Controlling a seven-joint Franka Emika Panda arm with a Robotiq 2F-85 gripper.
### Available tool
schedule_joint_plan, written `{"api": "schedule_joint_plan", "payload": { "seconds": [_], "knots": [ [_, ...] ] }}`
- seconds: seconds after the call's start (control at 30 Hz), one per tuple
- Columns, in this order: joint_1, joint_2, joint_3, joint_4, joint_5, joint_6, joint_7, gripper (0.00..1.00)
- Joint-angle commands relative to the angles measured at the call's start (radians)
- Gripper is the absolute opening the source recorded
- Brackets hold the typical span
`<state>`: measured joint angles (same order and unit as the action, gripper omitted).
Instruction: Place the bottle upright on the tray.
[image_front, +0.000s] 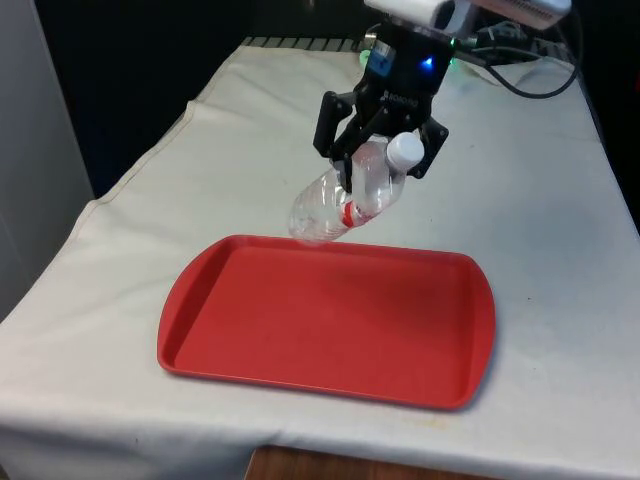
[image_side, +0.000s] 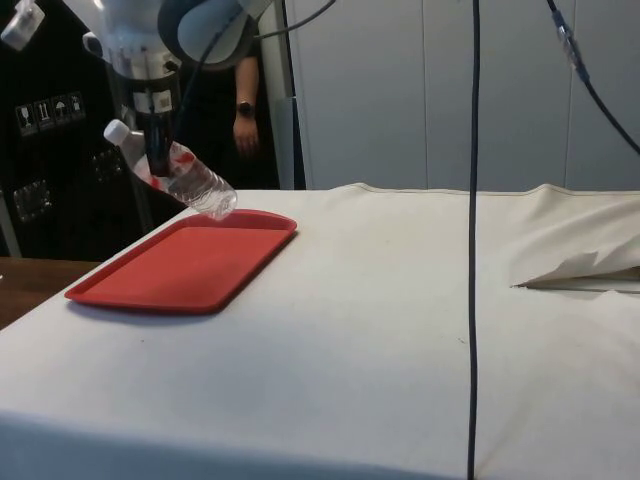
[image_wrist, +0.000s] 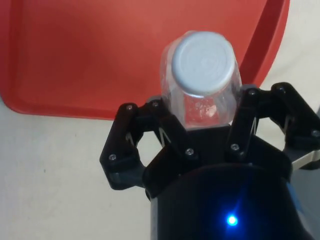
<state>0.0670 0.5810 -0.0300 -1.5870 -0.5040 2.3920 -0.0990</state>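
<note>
Tool (image_front: 378, 160) grips clear bottle (image_front: 345, 200) tilted, white cap (image_front: 404, 151) uppermost, above red tray (image_front: 330, 320), frame centre.

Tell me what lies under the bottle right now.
The bottle hangs tilted in the gripper, off the surface. Under its lower end is the inside of the red tray, with white cloth beside it. The bottle hides the spot directly beneath it in the wrist view.

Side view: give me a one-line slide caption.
Gripper holds the clear bottle tilted, cap up, above the red tray.
</note>
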Motion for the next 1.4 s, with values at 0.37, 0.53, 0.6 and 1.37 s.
{"api": "schedule_joint_plan", "payload": {
  "seconds": [0.37,0.53,0.6,1.37],
  "knots": [
    [-0.01,0.022,-0.014,0.011,0.087,0.102,-0.004,0.14],
    [-0.004,0.023,-0.024,0.01,0.1,0.116,0.0,0.14],
    [-0.014,0.033,-0.017,0.018,0.127,0.141,-0.004,0.14],
    [-0.029,0.047,-0.025,-0.027,0.29,0.304,-0.022,0.14]
  ]
}}
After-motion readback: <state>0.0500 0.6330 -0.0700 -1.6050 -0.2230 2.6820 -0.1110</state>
